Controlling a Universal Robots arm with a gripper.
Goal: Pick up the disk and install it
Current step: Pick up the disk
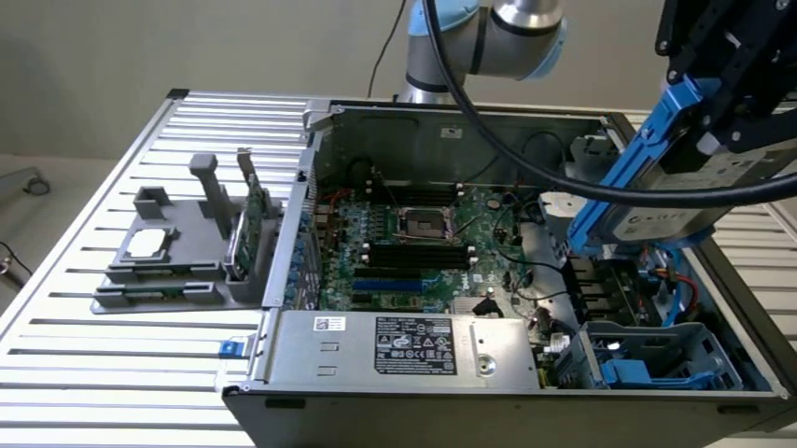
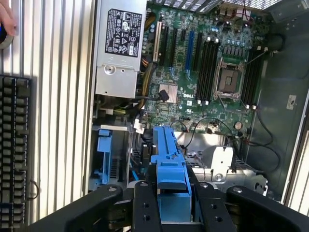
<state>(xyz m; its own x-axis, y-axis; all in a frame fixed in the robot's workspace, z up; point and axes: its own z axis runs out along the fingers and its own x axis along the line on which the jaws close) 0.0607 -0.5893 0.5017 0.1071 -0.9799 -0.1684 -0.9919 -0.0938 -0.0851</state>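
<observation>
The disk (image 1: 658, 201), a silver-grey drive with a white label in a blue carrier, hangs tilted on edge above the exterior view's right side of the open computer case (image 1: 412, 112). My gripper (image 1: 729, 117) is shut on it from above. In the wrist view the blue carrier (image 2: 168, 159) sticks out between my two black fingers (image 2: 146, 208), over the drive area of the case. The drive's metal body is hidden there behind the carrier's edge.
Inside the case lie the motherboard (image 1: 412, 243), the power supply (image 1: 412, 347) and a blue drive bay (image 1: 660, 359). A grey fixture (image 1: 174, 257) holds a small silver chip and a green card. A keyboard (image 2: 13, 150) and a hand (image 2: 6, 21) are beside the case.
</observation>
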